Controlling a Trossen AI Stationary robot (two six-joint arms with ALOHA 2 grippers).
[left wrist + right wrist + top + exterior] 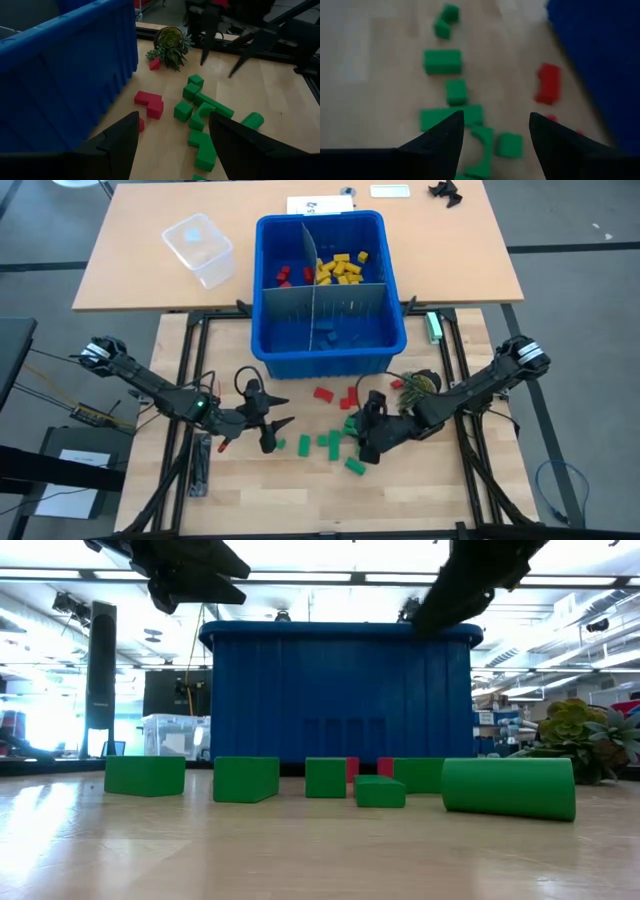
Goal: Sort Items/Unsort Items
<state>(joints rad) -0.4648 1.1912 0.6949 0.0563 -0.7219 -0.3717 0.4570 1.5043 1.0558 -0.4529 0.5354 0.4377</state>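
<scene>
- Several green blocks [328, 444] lie packed close together on the desk [430, 490] in front of the bin [331, 352], with a few red blocks [322, 393] nearer its wall; yellow and red ones already sit in the bin's far compartments.
- My right claw [366, 448] hangs well above the green cluster, fingers spread and holding nothing. If I drop it here, I reckon one finger lands on a neighbouring block and shoves the pile apart instead of straddling a single piece.
- The curved green pieces nest against the straight ones in the right wrist view, so I could pinch two together and lose one on the lift.
- My left claw [268, 425] is also released and empty, just beside the cluster's other edge. Both arms reaching in together could collide.
- The plant [416, 385] sits close behind my right arm; a wide swing toward the bin might clip it.
- The upright divider [312, 280] could catch a block dropped low.
</scene>
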